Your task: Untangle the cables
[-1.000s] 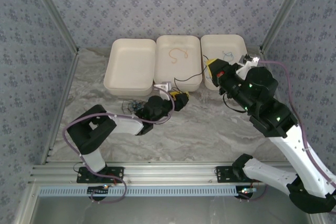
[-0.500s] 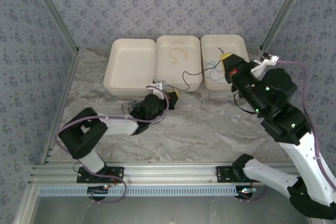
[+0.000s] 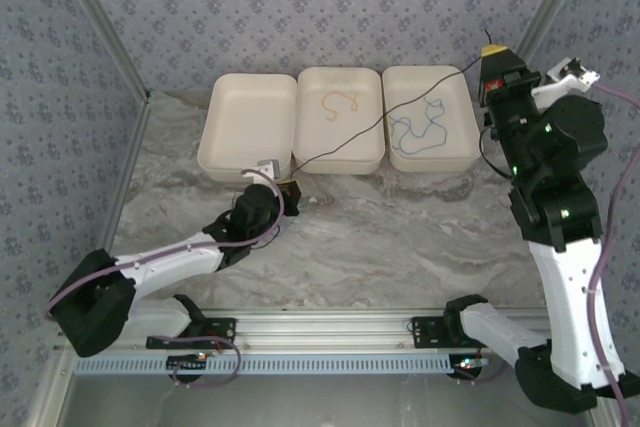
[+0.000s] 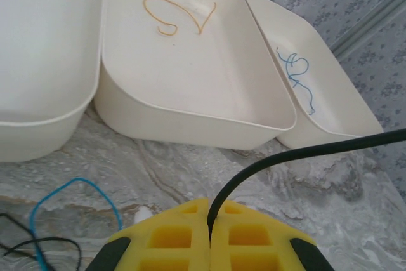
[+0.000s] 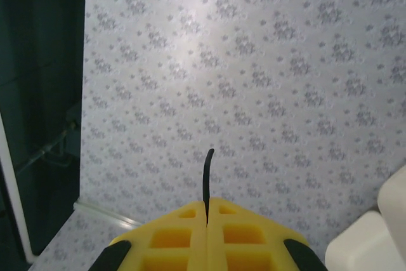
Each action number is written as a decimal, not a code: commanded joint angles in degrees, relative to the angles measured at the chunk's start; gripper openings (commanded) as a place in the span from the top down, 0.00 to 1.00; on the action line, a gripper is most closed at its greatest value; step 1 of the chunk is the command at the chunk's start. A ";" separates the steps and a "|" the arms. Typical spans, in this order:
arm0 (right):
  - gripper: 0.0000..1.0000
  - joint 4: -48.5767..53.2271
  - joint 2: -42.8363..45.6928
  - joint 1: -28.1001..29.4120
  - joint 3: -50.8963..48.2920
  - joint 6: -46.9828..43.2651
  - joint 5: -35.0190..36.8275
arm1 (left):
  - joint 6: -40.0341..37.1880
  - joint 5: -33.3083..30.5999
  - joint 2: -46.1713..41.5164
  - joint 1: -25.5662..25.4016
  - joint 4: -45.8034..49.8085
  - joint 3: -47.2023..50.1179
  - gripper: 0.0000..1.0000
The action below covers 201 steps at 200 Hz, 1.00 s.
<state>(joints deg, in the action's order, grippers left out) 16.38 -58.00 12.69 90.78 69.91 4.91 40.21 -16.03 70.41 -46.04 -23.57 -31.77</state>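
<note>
A black cable [image 3: 385, 115] runs taut through the air between my two grippers, passing over the trays. My left gripper [image 3: 290, 190] is held above the table in front of the trays, shut on one end of that black cable [image 4: 254, 169]. My right gripper [image 3: 490, 50] is raised at the back right, shut on the other end, whose short tip [image 5: 207, 169] sticks out past the yellow fingers [image 5: 177, 233]. An orange cable [image 3: 340, 105] lies in the middle tray. A blue cable [image 3: 425, 132] lies in the right tray. Another blue cable [image 4: 70, 195] and a black strand [image 4: 38, 245] lie on the table left of my left gripper [image 4: 209, 220].
Three white trays stand in a row at the back: the left tray [image 3: 250, 152], the middle tray [image 3: 340, 159] and the right tray [image 3: 432, 162]. Patterned walls close in the back and both sides. The marble tabletop [image 3: 400, 237] spreads in front of the trays.
My left gripper has shut on the black cable and shifted left. My right gripper has lifted up and back to the right, pulling the black cable taut and uncovering the right tray.
</note>
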 commanded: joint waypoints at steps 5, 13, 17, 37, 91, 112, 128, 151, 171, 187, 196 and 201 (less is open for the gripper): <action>1.00 -9.13 -1.42 -4.59 1.34 1.95 -3.82 | -3.10 -1.87 -1.80 0.51 9.36 1.79 1.00; 1.00 -9.48 -1.82 -5.68 1.81 2.05 -4.19 | -3.47 -1.70 -2.00 0.50 9.68 2.34 1.00; 1.00 -9.42 -1.98 -6.13 2.06 2.09 -4.41 | -3.59 -1.75 -2.08 0.49 9.97 2.55 1.00; 1.00 -9.44 -2.42 -9.18 3.06 2.95 -5.50 | -3.43 -2.55 -2.75 0.50 11.15 4.07 1.00; 1.00 -12.26 -7.80 -8.21 4.72 2.05 -10.10 | -3.94 -2.07 -7.41 0.51 14.13 3.39 1.00; 1.00 -15.12 -14.07 2.43 5.49 -5.49 -10.27 | -4.53 -2.10 -10.89 1.23 18.54 -0.94 1.00; 1.00 -18.40 -20.09 9.94 6.34 -9.32 -11.37 | -4.20 -0.17 -12.19 4.92 23.48 -5.19 1.00; 1.00 -21.71 -29.83 15.11 9.94 -11.51 -13.65 | -3.26 4.68 -12.59 12.63 28.63 -10.25 1.00; 1.00 -25.60 -39.06 16.37 14.63 -11.39 -16.53 | -2.26 9.29 -11.13 19.38 30.26 -12.78 1.00; 1.00 -27.00 -47.08 16.94 21.02 -11.37 -18.97 | -1.33 13.45 -7.97 24.32 30.23 -14.76 1.00; 1.00 -26.58 -51.79 17.35 25.31 -11.71 -19.74 | -0.77 15.03 -5.76 26.45 29.29 -15.53 1.00; 1.00 -25.87 -54.54 17.67 28.32 -11.88 -20.09 | -0.46 15.99 -4.31 27.56 28.62 -16.11 1.00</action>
<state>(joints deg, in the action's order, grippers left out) -5.15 -104.49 29.50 108.88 60.47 -11.29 37.95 -7.22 61.01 -22.74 3.03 -45.25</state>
